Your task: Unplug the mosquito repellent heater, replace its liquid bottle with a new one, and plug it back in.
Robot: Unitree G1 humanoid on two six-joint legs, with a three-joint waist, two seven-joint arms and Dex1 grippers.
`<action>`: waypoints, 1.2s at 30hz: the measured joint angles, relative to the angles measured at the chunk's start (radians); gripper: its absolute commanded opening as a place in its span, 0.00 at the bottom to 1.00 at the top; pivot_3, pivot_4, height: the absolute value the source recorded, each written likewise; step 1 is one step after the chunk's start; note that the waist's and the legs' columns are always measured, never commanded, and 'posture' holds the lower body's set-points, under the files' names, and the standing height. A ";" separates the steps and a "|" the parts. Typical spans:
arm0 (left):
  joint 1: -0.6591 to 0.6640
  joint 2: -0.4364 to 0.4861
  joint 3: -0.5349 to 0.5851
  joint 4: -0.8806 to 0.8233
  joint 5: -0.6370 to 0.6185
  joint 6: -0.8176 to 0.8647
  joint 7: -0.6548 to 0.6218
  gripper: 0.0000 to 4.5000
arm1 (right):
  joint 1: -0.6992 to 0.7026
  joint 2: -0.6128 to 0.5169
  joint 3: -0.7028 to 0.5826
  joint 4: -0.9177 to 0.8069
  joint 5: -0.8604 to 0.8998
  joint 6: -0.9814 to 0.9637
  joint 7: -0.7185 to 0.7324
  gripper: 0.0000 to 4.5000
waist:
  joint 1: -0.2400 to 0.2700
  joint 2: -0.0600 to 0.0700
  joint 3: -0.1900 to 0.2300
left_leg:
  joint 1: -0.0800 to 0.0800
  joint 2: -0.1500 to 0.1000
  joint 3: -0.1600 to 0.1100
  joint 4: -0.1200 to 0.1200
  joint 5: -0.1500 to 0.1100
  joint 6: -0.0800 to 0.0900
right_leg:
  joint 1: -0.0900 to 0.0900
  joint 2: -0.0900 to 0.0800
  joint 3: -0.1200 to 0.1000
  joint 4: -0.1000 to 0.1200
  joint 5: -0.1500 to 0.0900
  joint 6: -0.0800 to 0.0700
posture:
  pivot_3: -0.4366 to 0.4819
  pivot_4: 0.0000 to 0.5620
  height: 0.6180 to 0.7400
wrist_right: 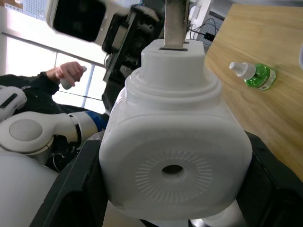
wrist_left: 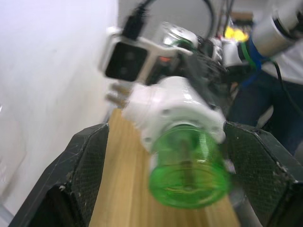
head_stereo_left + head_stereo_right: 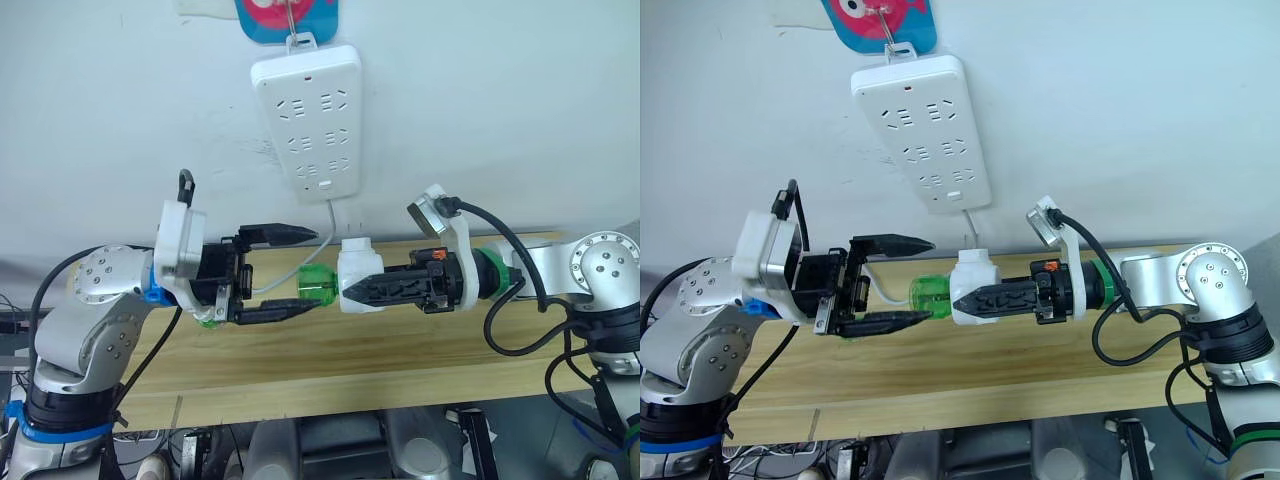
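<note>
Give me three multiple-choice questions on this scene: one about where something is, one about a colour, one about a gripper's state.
1. Where is the power strip?
A. hanging on the wall
B. lying on the table
C. in a gripper

2. What colour is the bottle on the mosquito repellent heater?
A. blue
B. green
C. red

3. How is the left gripper?
A. shut on the bottle
B. shut on nothing
C. open around the bottle

Answers: A, it hangs from a hook; B, clear green plastic; C, its fingers stand apart on either side.
</note>
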 measured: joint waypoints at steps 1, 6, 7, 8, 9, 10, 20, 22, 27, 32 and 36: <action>0.001 -0.004 -0.003 -0.001 0.018 -0.029 -0.013 0.91 | 0.000 0.002 0.000 0.005 0.000 0.000 0.000 0.68 | 0.001 0.000 0.000 | 0.000 0.000 0.000 0.000 0.000 0.000 | 0.000 0.000 0.000 0.000 0.000 0.000 | 0.30 0.67 1.00; 0.017 -0.013 -0.006 -0.001 0.102 -0.164 -0.059 0.91 | 0.000 0.009 -0.009 0.017 0.000 0.004 0.000 0.68 | 0.003 0.000 0.000 | 0.000 0.000 0.000 0.000 0.000 0.000 | 0.000 0.000 0.000 0.000 0.000 0.000 | 0.30 0.67 1.00; 0.018 -0.017 -0.008 0.005 0.132 -0.211 -0.062 0.91 | 0.000 0.013 -0.012 0.022 0.000 0.005 0.000 0.68 | 0.005 0.000 0.000 | 0.000 0.000 0.000 0.000 0.000 0.000 | 0.000 0.000 0.000 0.000 0.000 0.000 | 0.30 0.67 1.00; 0.018 -0.018 -0.008 0.009 0.146 -0.234 -0.062 0.91 | 0.000 0.015 -0.012 0.025 0.000 0.005 0.000 0.68 | 0.006 0.000 0.000 | 0.000 0.000 0.000 0.000 0.000 0.000 | 0.000 0.000 0.000 0.000 0.000 0.000 | 0.30 0.67 1.00; 0.016 -0.026 -0.008 0.020 0.168 -0.272 -0.063 0.91 | 0.000 0.019 -0.013 0.031 0.000 0.006 -0.001 0.68 | 0.007 0.000 0.000 | 0.000 0.000 0.000 0.000 0.000 0.000 | 0.000 0.000 0.000 0.000 0.000 0.000 | 0.30 0.67 1.00; 0.015 -0.035 -0.010 0.034 0.194 -0.312 -0.063 0.91 | 0.000 0.022 -0.013 0.036 0.000 0.006 -0.001 0.68 | 0.009 0.000 0.000 | 0.000 0.000 0.000 0.000 0.000 0.000 | 0.000 0.000 0.000 0.000 0.000 0.000 | 0.30 0.67 1.00; -0.029 -0.075 -0.062 0.138 0.337 -0.546 -0.045 0.91 | 0.000 0.055 -0.036 0.054 0.000 0.014 -0.030 0.68 | 0.013 0.000 0.000 | -0.001 0.000 -0.001 0.000 0.000 0.000 | 0.000 0.000 -0.001 0.000 0.000 0.000 | 0.29 0.67 1.00; -0.031 -0.075 -0.071 0.139 0.339 -0.552 -0.037 0.91 | 0.001 0.060 -0.046 0.056 0.000 0.014 -0.039 0.68 | 0.012 0.000 0.000 | -0.001 0.000 -0.001 0.000 0.000 0.000 | 0.000 0.000 -0.001 0.000 0.000 0.000 | 0.28 0.67 1.00; -0.032 -0.074 -0.092 0.141 0.339 -0.555 -0.034 0.91 | 0.007 0.070 -0.051 0.057 0.000 0.016 -0.051 0.68 | 0.013 0.000 0.000 | -0.001 0.000 -0.001 0.000 0.000 0.000 | 0.000 0.000 -0.001 0.001 0.000 0.000 | 0.28 0.67 1.00; -0.035 -0.069 -0.094 0.159 0.341 -0.561 -0.033 0.91 | 0.007 0.070 -0.053 0.057 0.000 0.017 -0.058 0.68 | 0.012 0.000 0.000 | -0.001 0.000 -0.001 0.000 0.000 0.000 | 0.000 0.000 -0.001 0.001 0.000 0.000 | 0.28 0.67 1.00; -0.035 -0.062 -0.094 0.169 0.341 -0.573 -0.032 0.82 | 0.007 0.070 -0.053 0.057 0.000 0.021 -0.058 0.68 | 0.012 0.000 0.000 | -0.001 0.000 -0.001 0.000 0.000 0.000 | 0.000 0.000 -0.001 0.001 0.000 0.000 | 0.28 0.67 1.00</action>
